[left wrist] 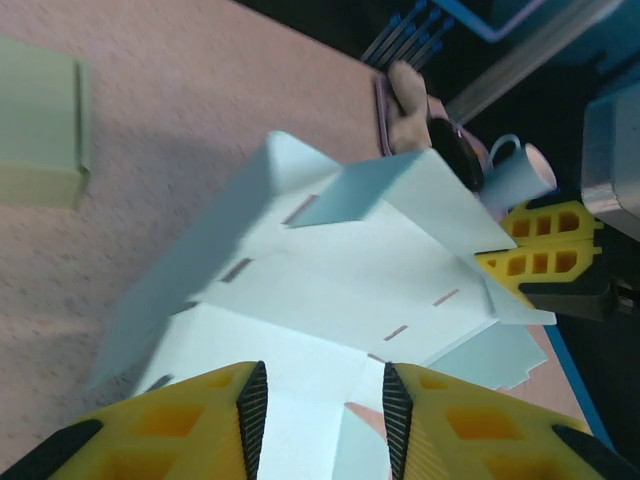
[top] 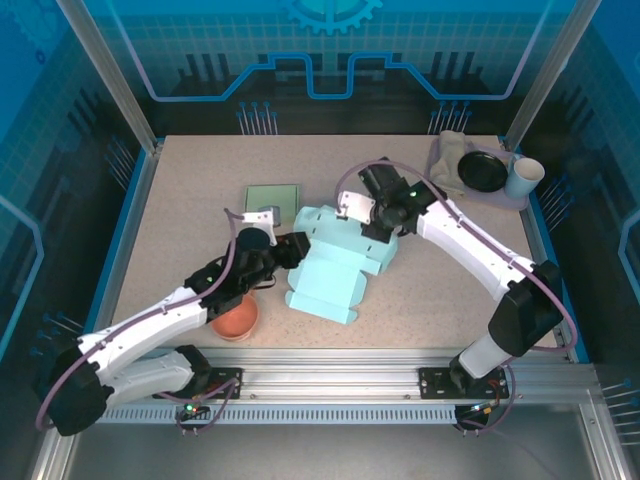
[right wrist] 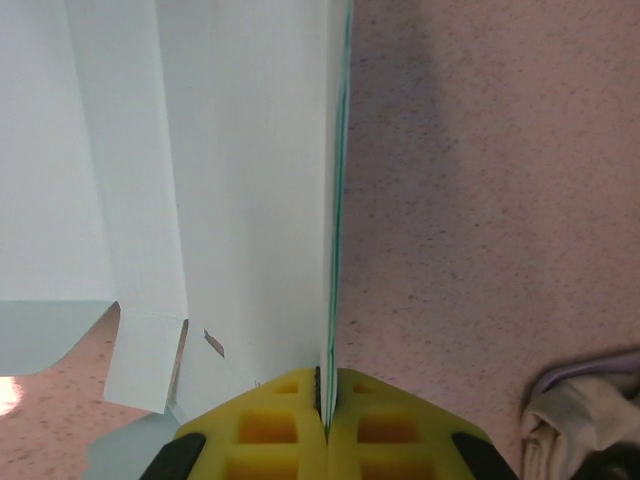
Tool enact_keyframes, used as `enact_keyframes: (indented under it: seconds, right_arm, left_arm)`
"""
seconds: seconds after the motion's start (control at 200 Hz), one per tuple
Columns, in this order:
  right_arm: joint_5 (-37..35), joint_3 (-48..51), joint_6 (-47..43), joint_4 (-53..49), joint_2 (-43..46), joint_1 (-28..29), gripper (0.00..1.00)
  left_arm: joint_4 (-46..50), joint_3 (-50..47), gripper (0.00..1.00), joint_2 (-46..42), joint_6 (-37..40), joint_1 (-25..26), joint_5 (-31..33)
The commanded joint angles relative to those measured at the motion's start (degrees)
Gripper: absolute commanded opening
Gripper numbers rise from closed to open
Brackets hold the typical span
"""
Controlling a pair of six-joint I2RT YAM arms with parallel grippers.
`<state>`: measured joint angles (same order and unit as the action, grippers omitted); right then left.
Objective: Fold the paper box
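On the speckled beige counter (top: 170, 220) the paper box (top: 335, 275) is found half folded between the two arms. One upright wall of it is clamped by the shut right pincer (right wrist: 327, 388). The left pincer (left wrist: 325, 400) is opened half wide and nothing is gripped by it. The box is seen straight ahead of it, a flat panel just beyond its tips, the long axis lying across. The next flap is judged nearer to this free pincer.

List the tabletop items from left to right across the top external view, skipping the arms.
orange bowl → paper box → black dish → white cup
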<state>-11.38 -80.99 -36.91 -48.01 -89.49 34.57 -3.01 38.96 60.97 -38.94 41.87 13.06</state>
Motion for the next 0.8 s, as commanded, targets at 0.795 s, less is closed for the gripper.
enact_keyframes:
  seconds: [0.795]
  right_arm:
    - [4.99, 7.68, 3.6, 5.82, 6.97, 1.47, 0.0]
  left_arm:
    - [-2.24, 10.21, 0.46, 10.83, 2.81, -0.18, 9.33]
